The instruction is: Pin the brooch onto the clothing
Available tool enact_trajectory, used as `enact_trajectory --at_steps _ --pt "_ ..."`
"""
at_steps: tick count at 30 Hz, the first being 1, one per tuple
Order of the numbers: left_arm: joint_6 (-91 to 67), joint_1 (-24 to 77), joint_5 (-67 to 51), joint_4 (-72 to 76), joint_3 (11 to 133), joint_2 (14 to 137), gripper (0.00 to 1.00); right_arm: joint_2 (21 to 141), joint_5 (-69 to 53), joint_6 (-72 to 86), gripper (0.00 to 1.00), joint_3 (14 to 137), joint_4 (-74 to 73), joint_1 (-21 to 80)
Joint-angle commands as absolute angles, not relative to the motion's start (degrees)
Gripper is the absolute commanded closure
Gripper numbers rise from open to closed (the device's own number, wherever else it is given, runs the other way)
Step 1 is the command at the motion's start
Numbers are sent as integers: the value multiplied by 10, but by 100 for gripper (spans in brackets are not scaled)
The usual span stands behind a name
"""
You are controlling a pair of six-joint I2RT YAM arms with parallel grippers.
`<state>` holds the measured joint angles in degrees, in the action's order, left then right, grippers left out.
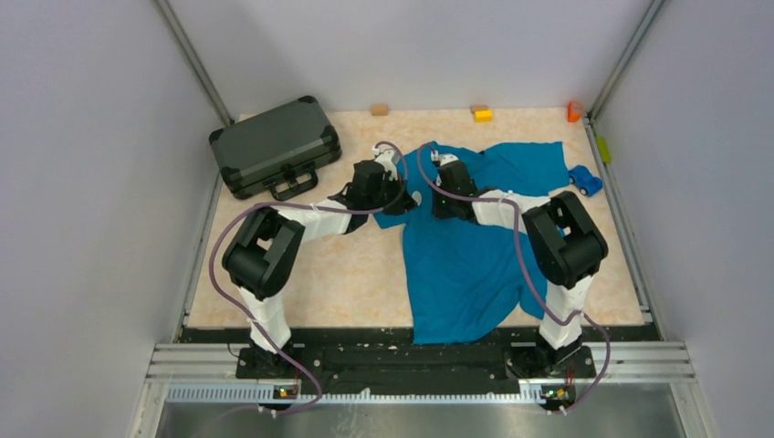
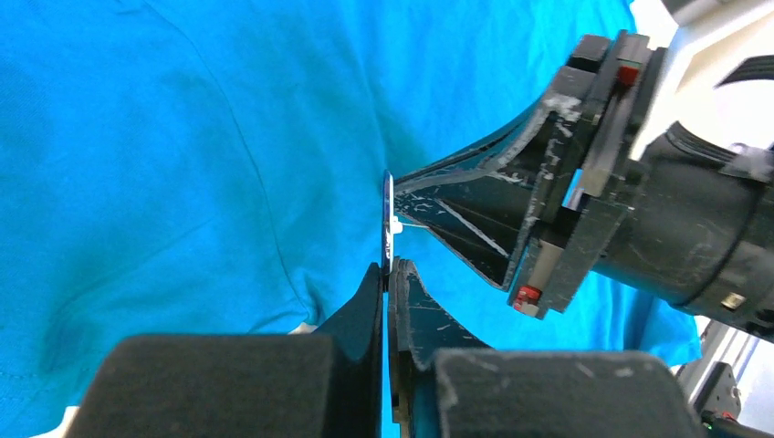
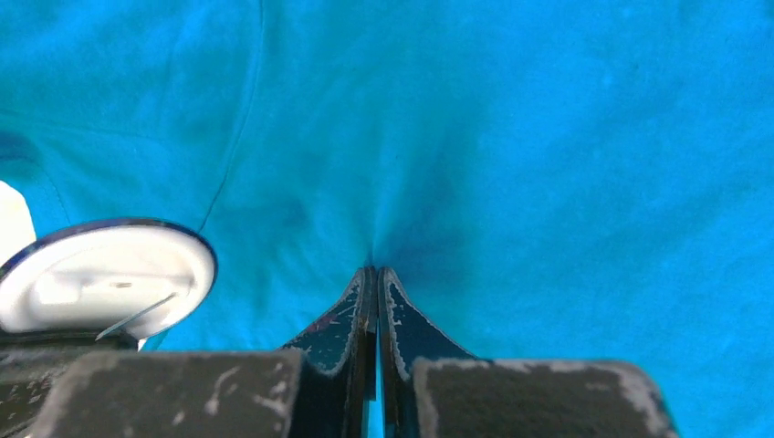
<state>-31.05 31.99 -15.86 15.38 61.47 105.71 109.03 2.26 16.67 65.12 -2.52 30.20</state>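
Left wrist view, nearest first: my left jaws are clenched on the lower rim of the brooch (image 2: 388,214). It stands edge-on and upright, just off the shirt (image 2: 183,182). I judge that a grip on the rim leaves the back free.

Right wrist view shows that back, white, with the pin (image 3: 137,315) sprung open and pointing roughly toward my right jaws. Those are shut on a small pinched ridge of shirt, with creases running out from the tips. I take the pinch as a way to lift a fold off the counter (image 1: 338,283), so the pin can catch cloth without digging into the surface below. Brooch and fold sit just beside each other; I cannot tell whether the pin has entered the fabric yet.

Top view has both arms meeting over the shirt's upper left part. The shirt lies spread on the pale mottled counter, its hem reaching the near edge. Further off, a dark case (image 1: 274,146) sits at the far left and a blue toy car (image 1: 585,180) touches the right sleeve. Small blocks (image 1: 482,113) line the far edge, and plain grey walls close in on three sides.
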Motion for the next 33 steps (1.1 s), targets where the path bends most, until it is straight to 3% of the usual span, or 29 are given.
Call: enact_trajectory --at_steps 1,16,33 --pt "-298 323 -140 143 640 1070 100 1066 19 180 100 628 20 297" --pt "-244 354 -94 22 738 1125 100 991 3 216 100 535 127 296" --pt "-203 371 -47 -38 769 1144 100 971 -19 254 100 490 203 295"
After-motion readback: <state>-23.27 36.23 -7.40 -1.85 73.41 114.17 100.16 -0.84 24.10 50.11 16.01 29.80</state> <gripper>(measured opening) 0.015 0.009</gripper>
